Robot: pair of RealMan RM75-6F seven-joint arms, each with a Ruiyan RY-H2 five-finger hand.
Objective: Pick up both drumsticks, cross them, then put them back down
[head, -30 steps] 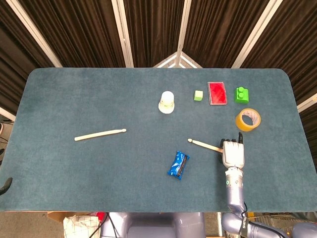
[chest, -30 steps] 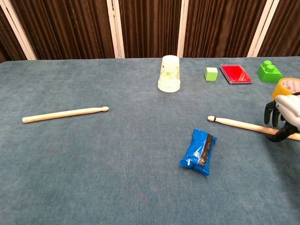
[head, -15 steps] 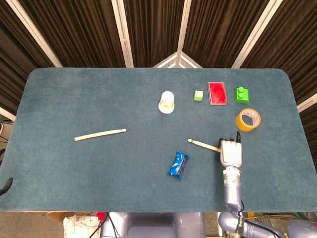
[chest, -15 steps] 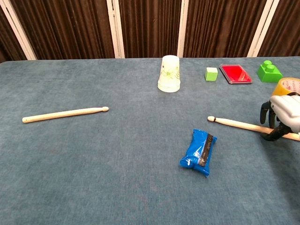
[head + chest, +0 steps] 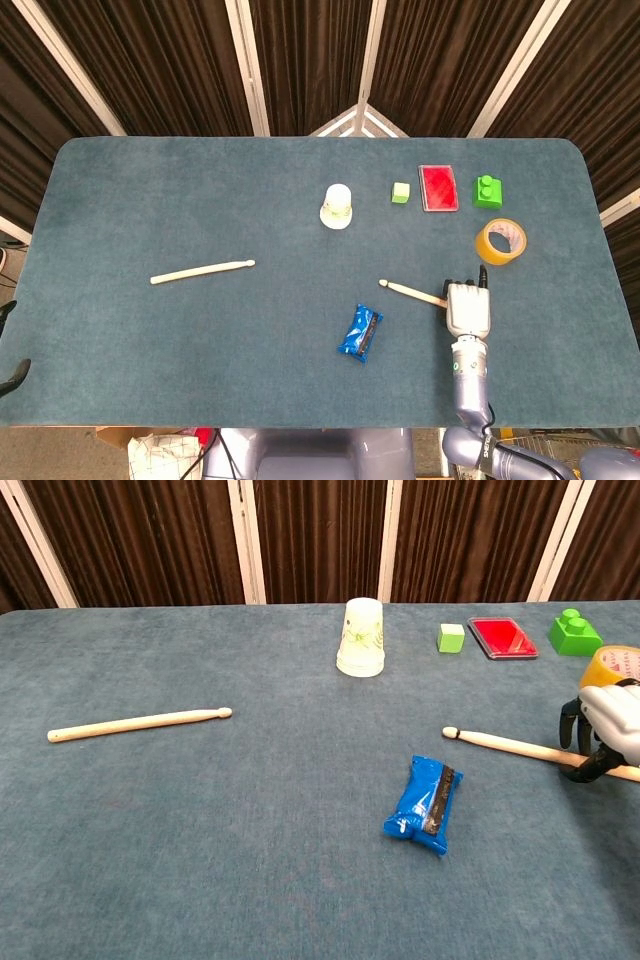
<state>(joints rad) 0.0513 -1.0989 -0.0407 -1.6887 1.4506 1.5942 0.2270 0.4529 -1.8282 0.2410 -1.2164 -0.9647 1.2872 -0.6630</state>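
Note:
One wooden drumstick (image 5: 202, 271) lies alone on the left half of the blue-grey table (image 5: 150, 190), also plain in the chest view (image 5: 138, 723). The other drumstick (image 5: 412, 291) lies at the right with its tip pointing left (image 5: 505, 744). My right hand (image 5: 468, 308) sits over its butt end. In the chest view the right hand (image 5: 608, 725) has dark fingers on the stick's far side and the thumb pressed against its near side. That stick still rests on the table. Of my left hand, only dark tips (image 5: 14, 377) show at the table's left edge.
A blue snack packet (image 5: 360, 333) lies just left of the right drumstick. A roll of yellow tape (image 5: 500, 242) sits right behind my right hand. Further back stand an upturned paper cup (image 5: 337, 205), a green cube (image 5: 400, 192), a red box (image 5: 438, 187) and a green brick (image 5: 488, 190).
My right hand's thumb and fingers have drawn in around the right drumstick's butt end. Neither stick has moved. The dark tips at the left edge shifted slightly.

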